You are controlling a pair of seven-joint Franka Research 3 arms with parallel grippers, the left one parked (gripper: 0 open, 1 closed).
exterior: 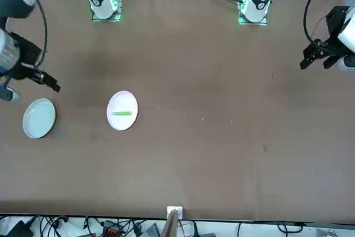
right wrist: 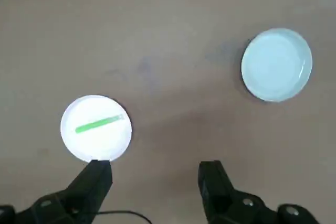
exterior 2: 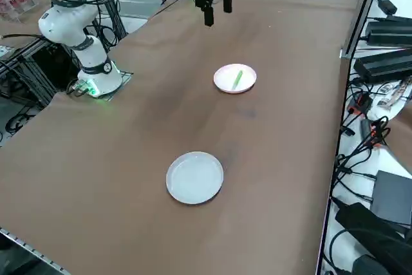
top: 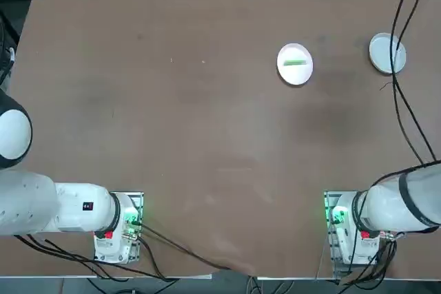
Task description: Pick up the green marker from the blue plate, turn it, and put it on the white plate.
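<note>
The green marker lies flat across the middle of the white plate, its whitish tip toward the blue plate. The pale grey-blue plate has nothing on it and sits to the robot's right of the white one. My right gripper hangs high above the table, on the robot's side of both plates. It is open and holds nothing. In the front view the gripper shows near the blue plate.
Black cables from the right arm cross over the blue plate in the top view. Cables and power bricks line the table's far edge. The brown tabletop carries only the two plates.
</note>
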